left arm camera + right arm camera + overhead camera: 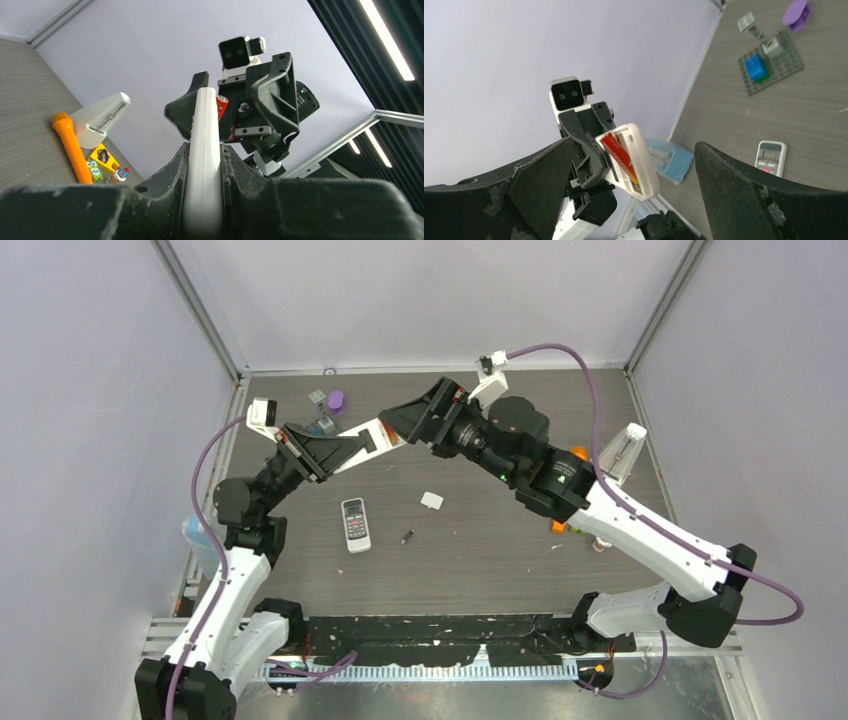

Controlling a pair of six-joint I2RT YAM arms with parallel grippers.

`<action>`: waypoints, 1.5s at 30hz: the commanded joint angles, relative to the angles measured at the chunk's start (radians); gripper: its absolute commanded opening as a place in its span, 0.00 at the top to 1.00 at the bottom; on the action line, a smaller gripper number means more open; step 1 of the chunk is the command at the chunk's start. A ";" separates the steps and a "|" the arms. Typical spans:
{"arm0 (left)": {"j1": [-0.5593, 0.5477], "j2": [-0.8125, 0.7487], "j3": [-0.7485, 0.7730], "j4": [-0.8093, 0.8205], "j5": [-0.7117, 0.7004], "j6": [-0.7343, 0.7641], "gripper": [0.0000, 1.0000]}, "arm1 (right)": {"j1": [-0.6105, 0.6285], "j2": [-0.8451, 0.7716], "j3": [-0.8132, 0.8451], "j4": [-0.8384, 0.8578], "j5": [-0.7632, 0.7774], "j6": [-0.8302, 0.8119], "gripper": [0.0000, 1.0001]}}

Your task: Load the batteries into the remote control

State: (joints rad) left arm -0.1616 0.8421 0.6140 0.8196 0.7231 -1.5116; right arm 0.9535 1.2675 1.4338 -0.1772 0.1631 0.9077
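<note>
My left jaws are closed down to a narrow gap, clamped on the two broad faces of the white remote control (pixel 644 160). They grip it by one end and hold it in the air over the far, left-of-centre part of the bench (pixel 480 560). From above, the remote's long axis runs from my left jaws at the near left up to my right jaws at the far right, and its free end points at them. The back of the remote is open at that free end. A red-orange battery (pixel 616 150) lies in the compartment there, crosswise to the remote. I cannot tell whether it sits fully down; from my left wrist it shows just proud of the remote's back face. My right jaws stand wide apart and hold nothing. The remote's free end and the battery lie in line with the gap between them, and in my right wrist view they touch neither side. On the bench, near of the raised remote, a second remote (pixel 355 523) with a grey button face lies flat, its length running near to far. A small flat white piece (pixel 432 500) lies to its right, and a small dark cylinder (pixel 407 536) lies just near of that piece.
</note>
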 commanded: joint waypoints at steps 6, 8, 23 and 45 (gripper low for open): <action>0.003 -0.011 -0.006 0.055 -0.054 0.004 1.00 | 0.001 0.064 0.041 0.025 -0.103 0.197 0.04; 0.002 -0.011 -0.007 0.053 -0.053 0.009 1.00 | 0.001 0.063 0.025 0.051 -0.101 0.212 0.04; 0.000 -0.015 -0.028 0.073 -0.047 0.041 1.00 | -0.021 0.097 0.042 0.108 -0.133 0.292 0.16; -0.006 -0.021 -0.065 0.113 -0.072 0.042 1.00 | -0.034 0.081 -0.017 0.213 -0.191 0.360 0.33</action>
State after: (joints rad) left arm -0.1635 0.8368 0.5617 0.8619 0.6685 -1.4822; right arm 0.9226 1.3918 1.4277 -0.0723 -0.0284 1.2354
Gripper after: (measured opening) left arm 0.231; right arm 0.672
